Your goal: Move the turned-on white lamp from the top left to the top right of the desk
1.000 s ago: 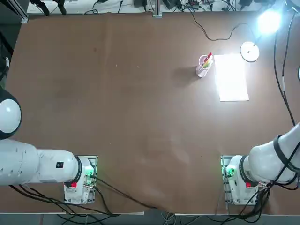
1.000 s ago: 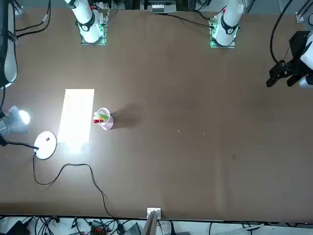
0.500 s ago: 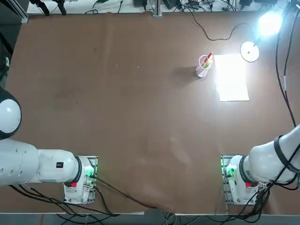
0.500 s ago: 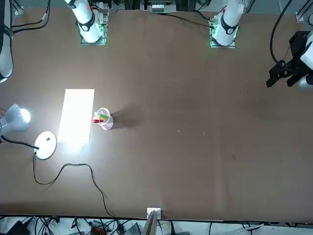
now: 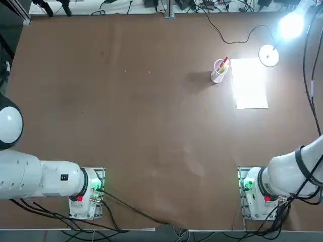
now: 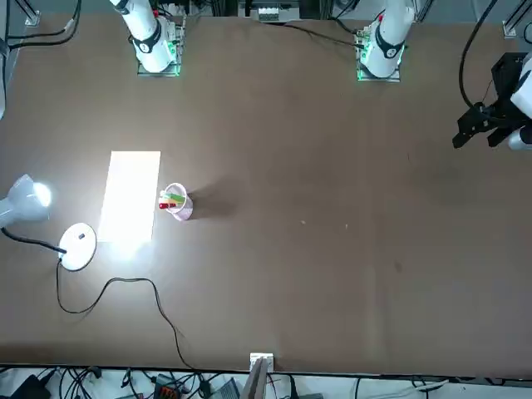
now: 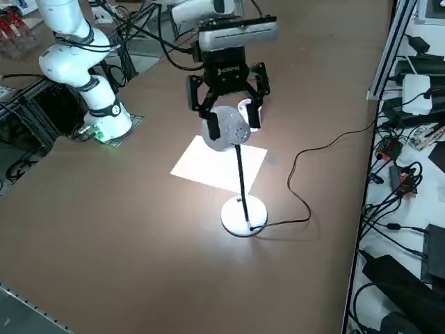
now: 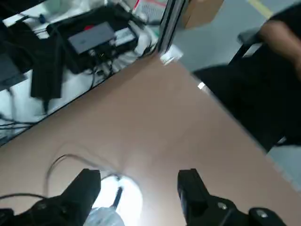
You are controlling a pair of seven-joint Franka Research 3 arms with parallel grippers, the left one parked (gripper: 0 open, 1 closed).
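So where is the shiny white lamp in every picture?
Top view: small white desk lamp with round disc base at upper right.
Front view: lamp at the left edge.
Right side view: lamp in the centre, under the open right end effector.
Right wrist view: lamp between the fingers.
Shared landmark: white paper sheet beside it.

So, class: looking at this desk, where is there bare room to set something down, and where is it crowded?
The desk lies bare from the pen cup leftward and down to the arm bases. Crowded: the far right corner, where cup, paper sheet and lamp cluster, its cord trailing, the open right gripper beside the lamp's head.
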